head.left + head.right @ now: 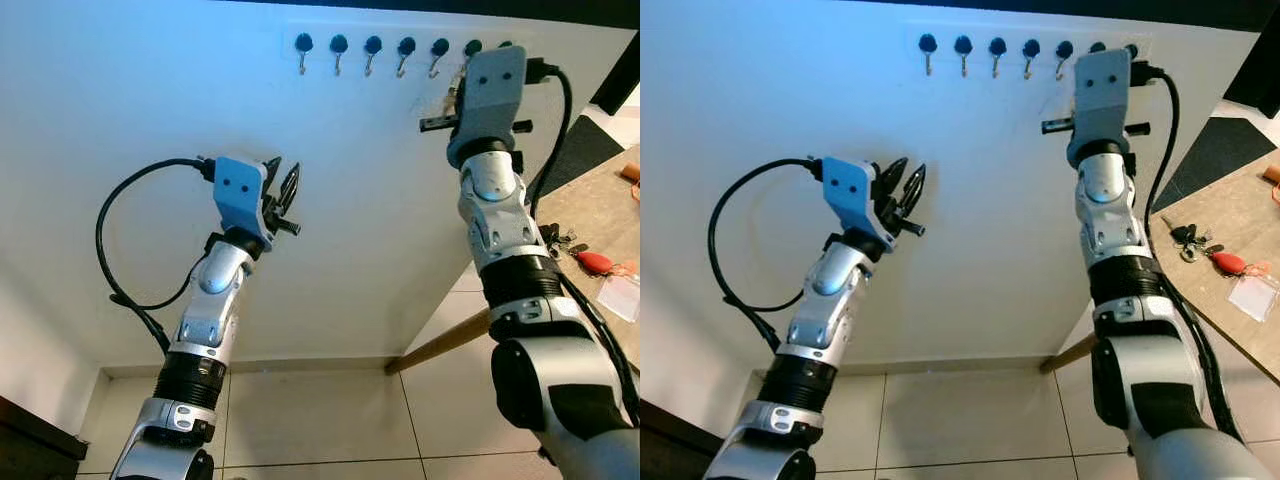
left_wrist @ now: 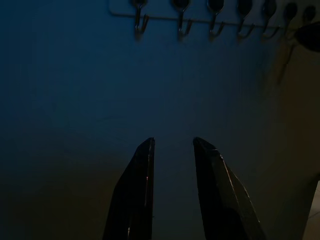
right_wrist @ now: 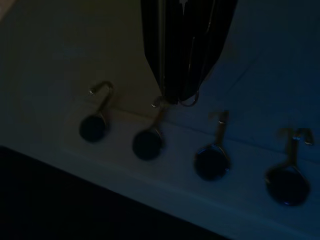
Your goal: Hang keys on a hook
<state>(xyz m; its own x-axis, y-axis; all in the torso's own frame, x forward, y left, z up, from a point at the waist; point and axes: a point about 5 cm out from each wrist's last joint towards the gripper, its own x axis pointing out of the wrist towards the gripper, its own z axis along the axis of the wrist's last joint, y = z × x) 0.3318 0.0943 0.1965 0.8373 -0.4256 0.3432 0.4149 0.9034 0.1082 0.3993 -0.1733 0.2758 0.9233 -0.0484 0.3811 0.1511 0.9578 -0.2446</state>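
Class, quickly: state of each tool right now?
Left tool: open, holding nothing.
Right tool: closed at a hook, apparently on a key ring.

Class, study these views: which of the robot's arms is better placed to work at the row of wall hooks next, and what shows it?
The right. The right gripper is raised to the hook rail, its fingertips at one hook. The left gripper hovers well below the rail, open and empty.
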